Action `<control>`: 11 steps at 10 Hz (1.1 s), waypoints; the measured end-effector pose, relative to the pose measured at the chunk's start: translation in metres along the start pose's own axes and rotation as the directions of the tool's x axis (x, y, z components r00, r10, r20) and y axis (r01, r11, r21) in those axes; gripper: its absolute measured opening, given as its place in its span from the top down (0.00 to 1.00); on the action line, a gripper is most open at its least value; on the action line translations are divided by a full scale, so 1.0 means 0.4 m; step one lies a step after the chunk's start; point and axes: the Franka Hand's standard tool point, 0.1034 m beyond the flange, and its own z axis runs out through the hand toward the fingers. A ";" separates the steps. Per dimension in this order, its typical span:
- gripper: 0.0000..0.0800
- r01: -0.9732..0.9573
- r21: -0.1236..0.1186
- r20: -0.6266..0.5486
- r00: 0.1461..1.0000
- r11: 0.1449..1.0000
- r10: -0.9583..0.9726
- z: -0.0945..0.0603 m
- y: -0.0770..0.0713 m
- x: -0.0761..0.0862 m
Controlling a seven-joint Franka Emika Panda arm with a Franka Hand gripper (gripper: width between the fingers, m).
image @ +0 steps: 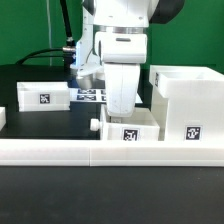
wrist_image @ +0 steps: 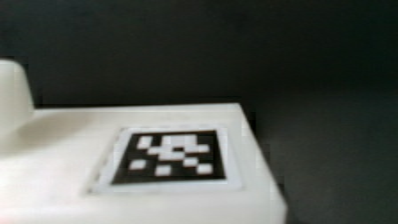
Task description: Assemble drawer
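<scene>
Exterior view shows the arm over the middle of the table, with the gripper (image: 120,108) hanging low on a small white box (image: 132,130). This box lies close to the table edge nearest the camera, just behind a long white rail (image: 55,150). How wide the jaws stand, and whether they hold anything, I cannot tell, because the arm's own body hides the fingertips. The wrist view gives only a white top face with a black-and-white tag (wrist_image: 169,158), probably the same box. A bigger open box (image: 185,92) sits just beside it toward the exterior view's right, and another small white box (image: 45,97) lies well apart toward the left. I judge the step is sliding the small box to the right. To do it well, the jaws should be closed on one thin wall. The box should then slide straight along the table to the right, so that nothing scrapes the rail.
</scene>
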 end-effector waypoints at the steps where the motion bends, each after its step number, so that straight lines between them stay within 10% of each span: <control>1: 0.95 0.001 0.000 0.000 1.000 1.000 -0.001 -0.002 0.001 0.001; 11: 0.95 0.015 0.008 -0.004 1.000 1.000 -0.015 -0.011 0.006 0.023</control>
